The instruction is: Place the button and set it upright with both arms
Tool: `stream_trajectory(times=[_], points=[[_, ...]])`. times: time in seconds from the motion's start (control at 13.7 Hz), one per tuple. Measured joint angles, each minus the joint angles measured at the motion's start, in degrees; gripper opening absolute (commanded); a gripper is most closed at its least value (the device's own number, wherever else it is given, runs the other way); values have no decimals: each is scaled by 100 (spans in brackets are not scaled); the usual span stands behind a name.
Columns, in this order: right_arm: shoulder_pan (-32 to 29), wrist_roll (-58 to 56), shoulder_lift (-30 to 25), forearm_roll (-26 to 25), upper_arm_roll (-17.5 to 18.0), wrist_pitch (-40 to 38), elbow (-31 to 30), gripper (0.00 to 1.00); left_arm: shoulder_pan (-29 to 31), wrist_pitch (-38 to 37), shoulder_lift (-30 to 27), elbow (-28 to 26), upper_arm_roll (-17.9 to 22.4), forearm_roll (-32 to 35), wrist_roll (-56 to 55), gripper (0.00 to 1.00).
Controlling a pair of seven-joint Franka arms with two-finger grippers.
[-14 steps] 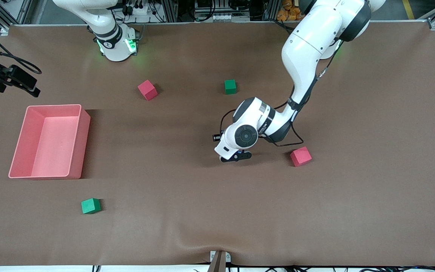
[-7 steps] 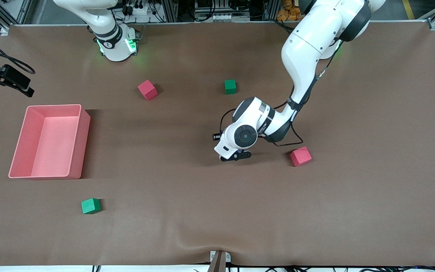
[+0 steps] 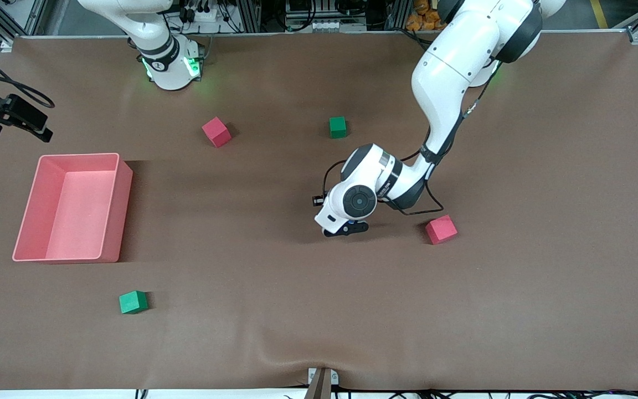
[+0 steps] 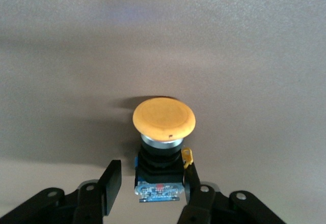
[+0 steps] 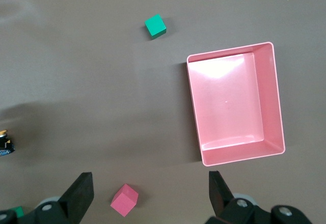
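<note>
Table (image 3: 546,310): brown mat, wide, with a low wrinkle at the edge nearest the front camera.
Left arm (image 3: 452,72): reaches from its base down to mid-table, wrist bent low over the mat.
Right arm (image 3: 147,33): waits, raised near its own base.
Pink bin (image 3: 125,183): open, nothing in it, toward the right arm's end of the table.
Cubes: red cube (image 3: 441,229) just beside the left wrist; a second red cube (image 3: 216,132) and green cube (image 3: 338,127) farther from the front camera; another green cube (image 3: 133,302) nearer to it.
Right gripper (image 5: 150,193): over the table above the pink bin, jaws spread wide, nothing between them.
Left gripper (image 4: 150,186): low at the mat, jaws either side of the button's black body; one finger (image 4: 189,175) looks to touch it, the other finger (image 4: 111,186) stands apart. Not yet a firm hold.
Button (image 4: 163,142): on the mat at mid-table, under the left wrist, orange cap facing away from the gripper.
Step in hand: closing on the body. Judgement: centre the body between the fingers first, grip the black block and not the cap, so it does not swivel.
</note>
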Motion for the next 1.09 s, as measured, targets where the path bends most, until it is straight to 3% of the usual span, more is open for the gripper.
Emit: stream_trajectory(times=[0.22, 0.29, 1.09], points=[[0, 0, 0, 0, 7, -2, 0, 100, -1, -1, 0, 17, -4, 0, 4, 4], [0, 0, 0, 0, 10, -2, 0, 100, -1, 0, 0, 18, -5, 0, 7, 0], [-48, 0, 1, 0, -1, -120, -2, 100, -150, 205, -461, 261, -13, 45, -801, 0]])
